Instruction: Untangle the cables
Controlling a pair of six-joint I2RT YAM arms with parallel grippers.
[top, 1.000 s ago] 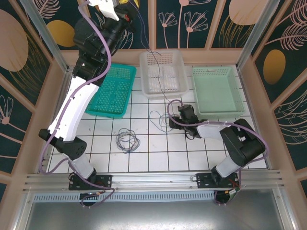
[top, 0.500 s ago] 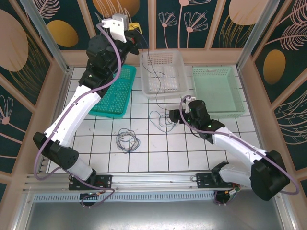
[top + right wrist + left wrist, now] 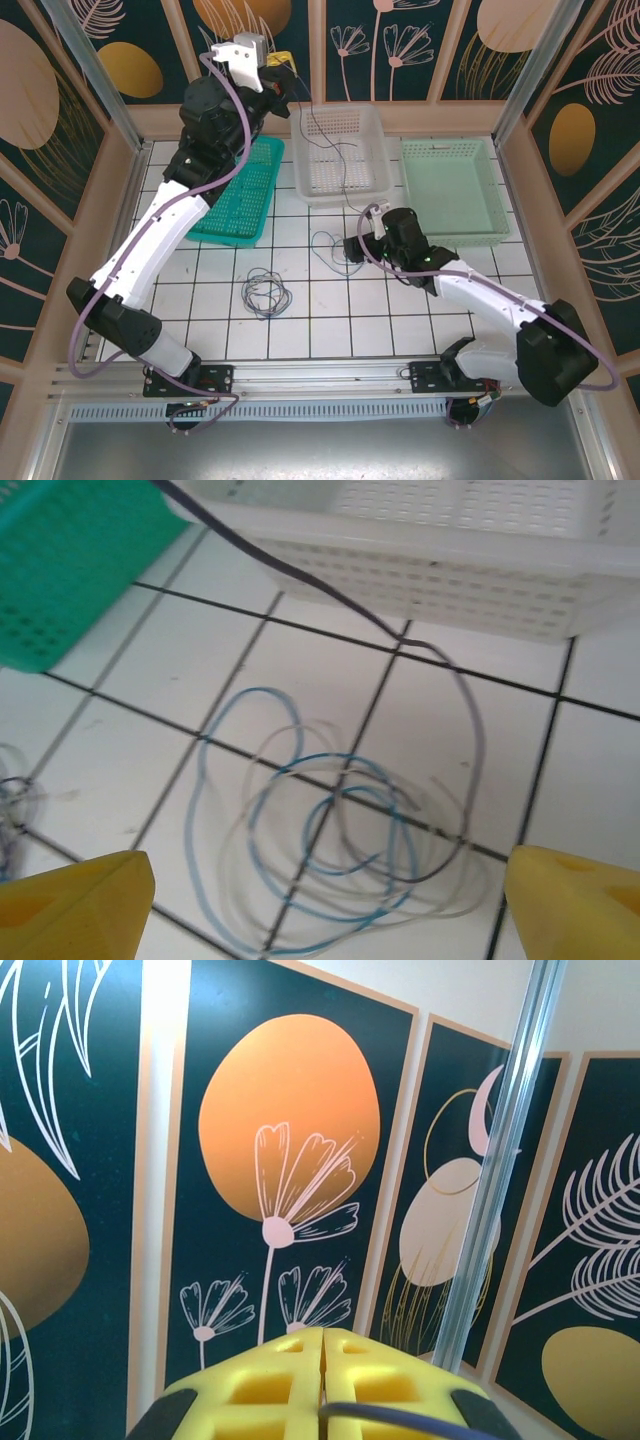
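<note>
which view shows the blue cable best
Right wrist view: the blue cable lies close below, its loops traceable among the pale grey ones. The top external view gives it as a small faint tangle near the white basket. The left wrist view faces the wall.

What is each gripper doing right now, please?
Left gripper: closed on the dark cable.
Right gripper: open, holding nothing.

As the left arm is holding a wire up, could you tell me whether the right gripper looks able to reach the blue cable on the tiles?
Probably yes: the right gripper hangs open above the blue cable with nothing between, though a dark grey cable crosses the same loops.
</note>
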